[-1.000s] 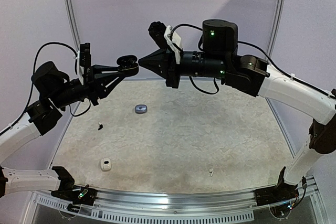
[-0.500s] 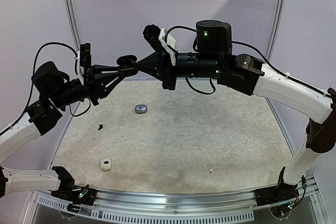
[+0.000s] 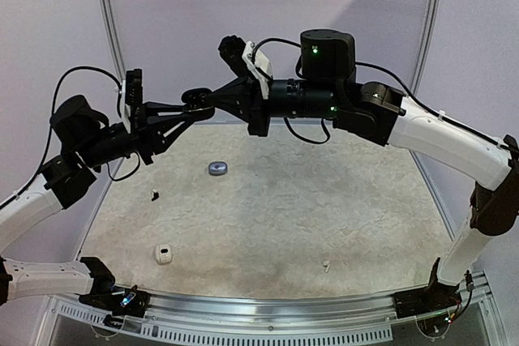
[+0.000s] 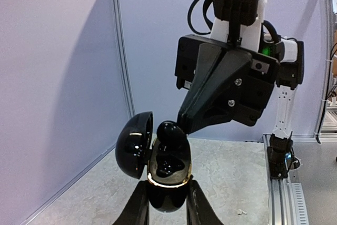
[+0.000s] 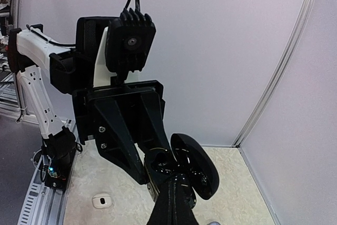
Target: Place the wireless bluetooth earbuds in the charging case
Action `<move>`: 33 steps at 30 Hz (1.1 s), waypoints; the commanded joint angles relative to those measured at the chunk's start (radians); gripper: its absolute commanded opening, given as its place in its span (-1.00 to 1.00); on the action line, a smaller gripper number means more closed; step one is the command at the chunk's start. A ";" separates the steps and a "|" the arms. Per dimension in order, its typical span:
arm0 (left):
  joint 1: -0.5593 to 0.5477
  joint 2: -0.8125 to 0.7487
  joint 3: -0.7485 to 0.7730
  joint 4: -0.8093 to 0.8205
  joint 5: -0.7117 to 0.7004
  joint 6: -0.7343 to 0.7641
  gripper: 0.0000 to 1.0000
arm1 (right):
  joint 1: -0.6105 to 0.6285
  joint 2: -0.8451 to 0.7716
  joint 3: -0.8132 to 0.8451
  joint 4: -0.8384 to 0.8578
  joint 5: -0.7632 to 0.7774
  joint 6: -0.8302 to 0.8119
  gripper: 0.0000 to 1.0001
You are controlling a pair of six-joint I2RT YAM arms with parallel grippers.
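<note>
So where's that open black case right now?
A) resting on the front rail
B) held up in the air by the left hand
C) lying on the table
B: the left wrist view shows the black case, lid open, gripped by the left hand above the table, with the right hand pressing on a black earbud at its opening.

text: none readable | labels: none | brands: none | numbers: none
</note>
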 commanded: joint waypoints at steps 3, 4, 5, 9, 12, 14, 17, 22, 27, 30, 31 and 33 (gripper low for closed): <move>0.003 0.000 0.010 -0.013 0.011 0.017 -1.00 | 0.000 0.035 0.032 -0.020 -0.011 0.009 -0.99; 0.004 0.000 0.010 -0.013 0.011 0.018 -1.00 | 0.000 0.037 0.032 -0.020 -0.006 0.010 -0.99; 0.004 0.000 0.010 -0.013 0.011 0.018 -1.00 | 0.000 0.039 0.034 -0.020 -0.004 0.011 -0.99; 0.004 0.000 0.010 -0.013 0.011 0.019 -1.00 | 0.000 0.042 0.036 -0.022 0.013 0.011 -0.99; 0.003 0.002 0.010 -0.011 0.013 0.019 -1.00 | -0.001 0.049 0.064 -0.030 0.035 0.013 -0.98; 0.002 0.003 0.008 -0.009 0.014 0.019 -1.00 | 0.000 0.065 0.095 -0.055 0.040 0.018 -0.98; 0.002 0.000 0.008 -0.011 0.009 0.020 -1.00 | 0.000 0.071 0.105 -0.075 0.059 0.013 -0.97; 0.002 -0.005 0.004 -0.016 0.003 0.024 -1.00 | 0.001 0.051 0.120 -0.113 0.063 0.002 -0.89; 0.002 -0.005 -0.001 -0.016 0.001 0.031 -1.00 | 0.000 0.017 0.122 -0.101 0.032 0.006 -0.72; 0.002 -0.004 -0.001 -0.015 0.006 0.034 -1.00 | -0.001 0.015 0.124 -0.087 0.034 0.034 -0.58; 0.002 -0.004 -0.001 -0.014 0.008 0.034 -1.00 | -0.001 0.019 0.126 -0.086 0.036 0.043 -0.55; 0.002 -0.003 -0.001 -0.014 0.012 0.040 -1.00 | 0.001 0.030 0.132 -0.086 0.051 0.055 -0.55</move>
